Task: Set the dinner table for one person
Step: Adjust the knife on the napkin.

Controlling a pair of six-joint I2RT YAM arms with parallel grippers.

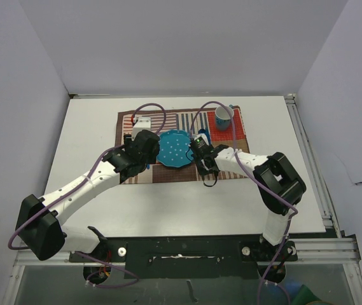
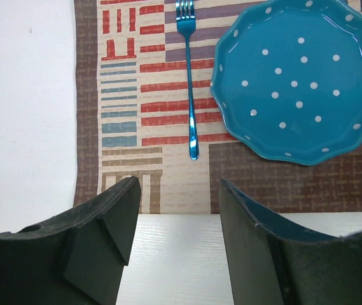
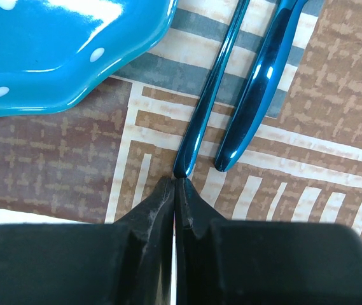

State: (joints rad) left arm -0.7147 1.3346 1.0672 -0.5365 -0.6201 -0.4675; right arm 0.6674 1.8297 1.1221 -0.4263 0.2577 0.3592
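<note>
Beside the plate [image 3: 53, 51], right tool [image 3: 174, 190] tip-down.

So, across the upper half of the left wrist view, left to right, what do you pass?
table → mat → fork → plate

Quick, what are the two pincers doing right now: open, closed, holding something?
Left pincer: open, empty.
Right pincer: closed, gripping the end of a blue cutlery handle.
</note>
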